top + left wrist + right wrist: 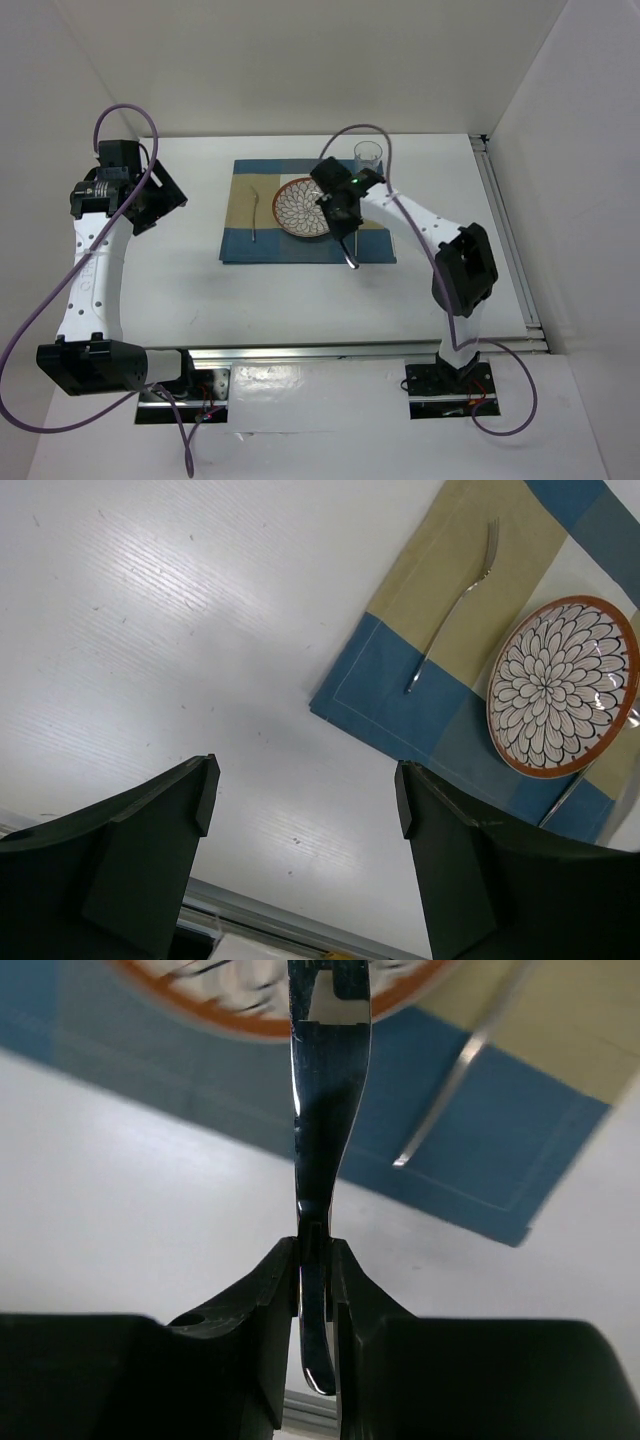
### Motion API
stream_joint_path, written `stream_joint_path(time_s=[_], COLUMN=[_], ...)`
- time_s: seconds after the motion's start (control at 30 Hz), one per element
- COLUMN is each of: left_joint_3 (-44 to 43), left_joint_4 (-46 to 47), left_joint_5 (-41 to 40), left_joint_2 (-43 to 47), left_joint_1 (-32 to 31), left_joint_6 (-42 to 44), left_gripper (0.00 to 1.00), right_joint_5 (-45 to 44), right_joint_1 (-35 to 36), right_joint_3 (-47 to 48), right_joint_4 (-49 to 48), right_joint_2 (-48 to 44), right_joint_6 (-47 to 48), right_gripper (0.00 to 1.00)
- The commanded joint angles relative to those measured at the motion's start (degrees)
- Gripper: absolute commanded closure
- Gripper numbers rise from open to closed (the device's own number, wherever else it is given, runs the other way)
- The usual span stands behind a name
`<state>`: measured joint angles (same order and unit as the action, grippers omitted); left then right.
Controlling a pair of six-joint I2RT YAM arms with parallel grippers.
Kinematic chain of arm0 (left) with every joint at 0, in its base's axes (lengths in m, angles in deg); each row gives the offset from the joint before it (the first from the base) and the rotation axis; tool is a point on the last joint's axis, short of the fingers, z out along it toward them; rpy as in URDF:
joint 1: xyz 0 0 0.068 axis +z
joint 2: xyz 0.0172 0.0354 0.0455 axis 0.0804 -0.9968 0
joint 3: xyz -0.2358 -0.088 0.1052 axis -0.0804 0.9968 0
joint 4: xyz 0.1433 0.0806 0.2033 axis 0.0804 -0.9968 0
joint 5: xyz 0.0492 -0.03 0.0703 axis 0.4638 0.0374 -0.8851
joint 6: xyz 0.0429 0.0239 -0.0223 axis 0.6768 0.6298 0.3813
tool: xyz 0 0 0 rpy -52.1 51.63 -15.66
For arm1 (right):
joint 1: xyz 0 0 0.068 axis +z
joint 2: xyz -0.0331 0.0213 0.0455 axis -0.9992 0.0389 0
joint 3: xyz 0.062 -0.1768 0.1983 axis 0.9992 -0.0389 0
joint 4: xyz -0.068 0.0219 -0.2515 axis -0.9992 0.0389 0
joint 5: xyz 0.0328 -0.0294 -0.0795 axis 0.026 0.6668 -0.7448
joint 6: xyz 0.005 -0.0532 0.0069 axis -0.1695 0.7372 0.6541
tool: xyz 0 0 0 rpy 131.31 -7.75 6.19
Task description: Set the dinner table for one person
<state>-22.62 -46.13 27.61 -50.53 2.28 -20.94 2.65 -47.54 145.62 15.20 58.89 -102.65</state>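
Step in hand, my read: laying cutlery on the right side of the setting.

Right end effector [315,1250] is nearly closed and pinches a shiny flat utensil [325,1110] near its middle. A long piece pokes out behind the fingers, and the rest runs out ahead toward the plate [303,210]. Knife or spoon, can't tell: the far end is cut off in the wrist view and hidden under the arm from above. Can't tell either whether it touches the mat yet.

Ahead and to the right of that end effector, a second utensil [450,1090] lies on the placemat [250,245], just beside the plate. The fork [256,220] is on the mat across the plate from it. The glass [368,153] stands beyond it, near the mat's far corner; on or off the mat, can't tell.

Left end effector [305,780] is wide open and holds nothing. It hangs well left of the mat, with fork and plate ahead and to its right.

Counter [300,300]: the white top is directly below both end effectors and carries the mat and all on it.

Next move, my call:
- Lower the utensil flat onto the mat, parallel to the second utensil.
- Keep it off that piece and off the plate rim, then open.
- With the grip near the middle either end may sag or swing, so descend slowly and let the far end land first.
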Motion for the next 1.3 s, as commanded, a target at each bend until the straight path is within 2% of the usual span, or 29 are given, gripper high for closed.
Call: stream_joint_path(time_s=[0.0, 0.17, 0.3, 0.5, 0.53, 0.63, 0.67, 0.7, 0.77, 0.8, 0.83, 0.93, 1.0, 1.07, 1.27], left_joint_3=[-1.24, -1.24, -1.24, -1.24, -1.24, -1.24, -1.24, -1.24, -1.24, -1.24, -1.24, -1.24, -1.24, -1.24, -1.24], left_joint_4=[0.58, 0.59, 0.58, 0.05, 0.05, 0.05, -0.47, -0.47, -0.47, -0.47, -0.47, -0.47, -0.47, -0.47, -0.47], left_joint_5=[0.61, 0.53, 0.52, -0.01, -0.01, -0.01, -0.01, -0.01, -0.01, -0.01, -0.01, 0.52, 1.05, 2.19, 4.30], left_joint_2=[0.63, 0.63, 0.63, 0.63, 0.63, 0.63, 0.63, 0.63, 0.63, 1.15, 1.16, 1.68, 2.21, 2.21, 2.74], left_joint_1=[0.22, 0.22, 0.22, 0.22, 0.22, 0.22, 0.22, 0.22, 0.22, 0.22, 0.22, 0.22, 0.22, 0.22, -0.30], left_joint_6=[0.13, 0.13, 0.65, 0.65, 0.65, 0.65, 0.65, 0.65, 0.65, 1.18, 1.18, 1.18, 1.18, 1.18, 2.50], left_gripper=[0.11, 0.11, 0.11, 0.11, 0.11, 0.11, 0.11, 0.11, 0.11, 0.11, 0.11, 0.11, 0.11, 0.11, 0.07], right_joint_5=[0.78, -0.97, -1.68, -0.45, -0.45, 0.25, 0.25, 0.25, 0.78, 2.17, 2.18, 3.50, 4.12, 4.73, 5.35], right_joint_1=[-6.29, -13.58, -17.45, -21.41, -21.42, -22.64, -22.65, -22.65, -22.65, -23.17, -23.18, -25.10, -26.60, -29.76, -38.29], right_joint_3=[-1.24, 1.03, 6.04, 7.90, 7.90, 7.02, 7.02, 7.02, 7.02, 6.32, 5.53, 5.00, 4.38, 1.58, -7.12], right_joint_4=[-2.79, -4.47, -5.17, -7.98, -8.77, -12.37, -12.38, -13.08, -13.61, -13.61, -14.13, -13.52, -12.04, -12.03, -10.63], right_joint_2=[-2.22, 2.70, 8.24, 15.10, 15.63, 16.86, 16.86, 16.86, 15.91, 14.94, 13.80, 8.44, 3.52, -2.35, -16.24], right_joint_6=[-2.43, -3.57, -4.10, -4.10, -4.10, -4.19, -3.49, -3.48, -2.78, -2.26, -2.25, -3.04, -4.80, -6.73, -12.88], right_gripper=[1.00, 1.00, 1.00, 0.97, 0.94, 0.71, 0.53, 0.47, 0.43, 0.33, 0.29, 0.25, 0.16, 0.01, 0.01])
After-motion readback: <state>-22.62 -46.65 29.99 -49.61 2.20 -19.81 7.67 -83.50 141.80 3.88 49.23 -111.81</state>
